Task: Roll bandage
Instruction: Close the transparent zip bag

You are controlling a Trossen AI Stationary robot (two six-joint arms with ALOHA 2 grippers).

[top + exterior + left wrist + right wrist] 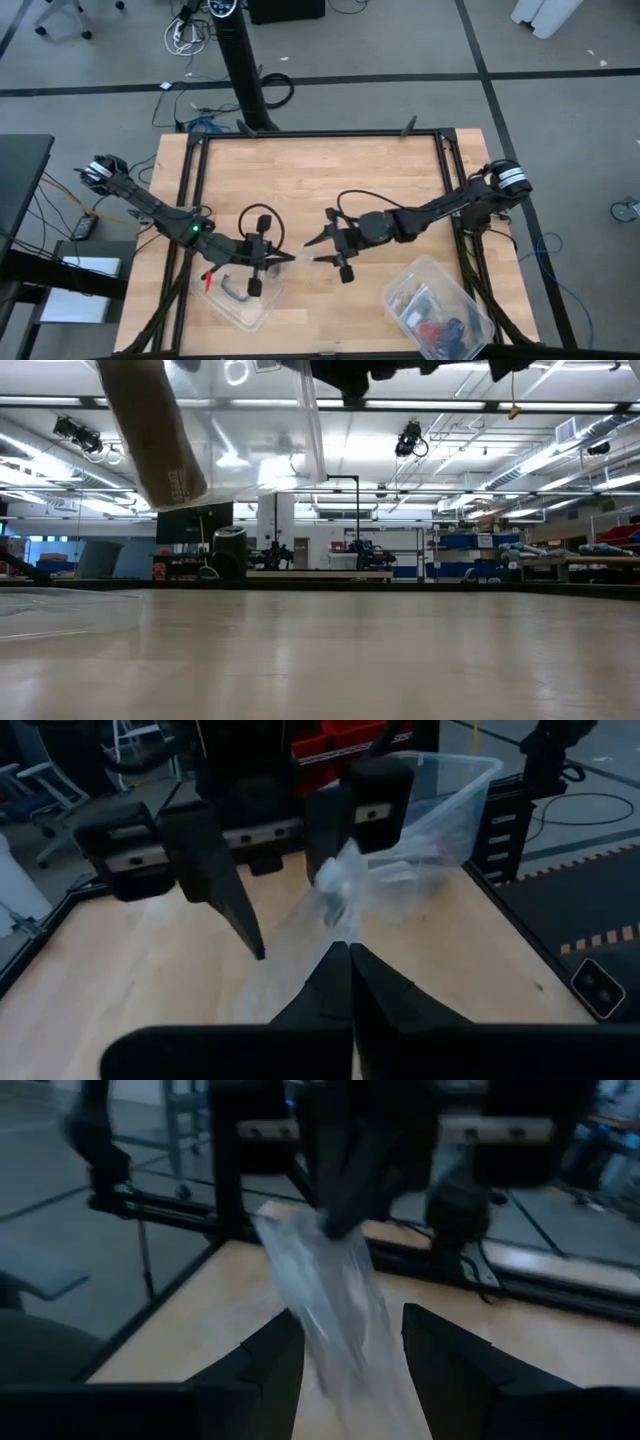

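My left gripper (272,260) is shut on a crumpled clear plastic wrapper (300,258) near the table's middle, above the wood. My right gripper (322,248) faces it from the right and is open. Its two fingers stand on either side of the wrapper (335,1290); I cannot tell whether they touch it. In the low view a tan-brown strip (150,430) hangs tilted beside clear plastic (265,420), high above the table. I cannot tell whether it is the bandage. No brown strip or roll shows in the other views. My left gripper pinches one end of the clear wrapper (342,925) between its two shut fingertips. The fingers come about level from the table's left. The wrapper is held clear of the table and reaches away toward my right gripper (290,870).
A clear tub with a grey-blue handle piece (240,298) sits at the near left, just in front of my left gripper. A second clear tub (437,310) with several small items sits at the near right. Black frame rails (190,200) run along the table's edges.
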